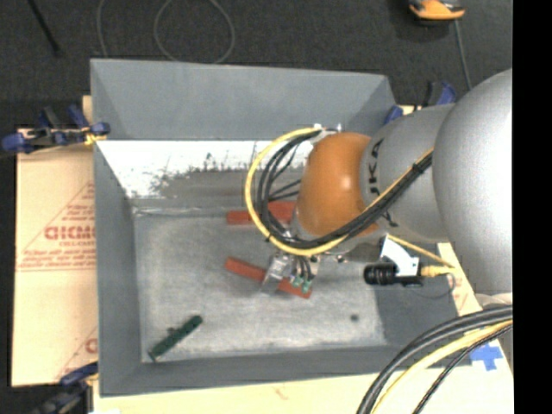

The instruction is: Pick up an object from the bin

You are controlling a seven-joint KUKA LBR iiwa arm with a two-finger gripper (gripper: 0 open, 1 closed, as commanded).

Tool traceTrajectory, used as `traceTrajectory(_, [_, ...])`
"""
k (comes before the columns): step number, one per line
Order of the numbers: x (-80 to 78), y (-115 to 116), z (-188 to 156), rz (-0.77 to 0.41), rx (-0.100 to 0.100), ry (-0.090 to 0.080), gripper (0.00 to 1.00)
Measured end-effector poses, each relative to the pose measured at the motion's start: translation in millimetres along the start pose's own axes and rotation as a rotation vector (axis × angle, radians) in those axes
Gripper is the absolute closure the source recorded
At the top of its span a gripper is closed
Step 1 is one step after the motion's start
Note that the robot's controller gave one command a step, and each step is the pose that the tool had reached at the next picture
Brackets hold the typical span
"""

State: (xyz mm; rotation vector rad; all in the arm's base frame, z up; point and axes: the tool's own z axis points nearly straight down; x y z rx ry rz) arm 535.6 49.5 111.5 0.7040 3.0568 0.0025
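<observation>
My gripper (289, 279) is low over the bin floor, right of the middle, under the arm's orange cover. It sits on the right end of a flat red bar (245, 269) that lies slanted on the floor; the bar's left end sticks out to the left and a bit of red shows just right of the gripper. A second red piece (239, 218) lies further back near the rear wall, partly hidden by the cables.
A dark green stick (176, 335) lies slanted in the bin's front left corner, well away from the gripper. The arm and its cable loops cover the right rear part of the bin. Bare floor stretches to the left.
</observation>
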Motion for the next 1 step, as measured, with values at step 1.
traceTrajectory(1, [-1.9,-0.3,-20.8,0.000,-0.001,-0.001,1.00])
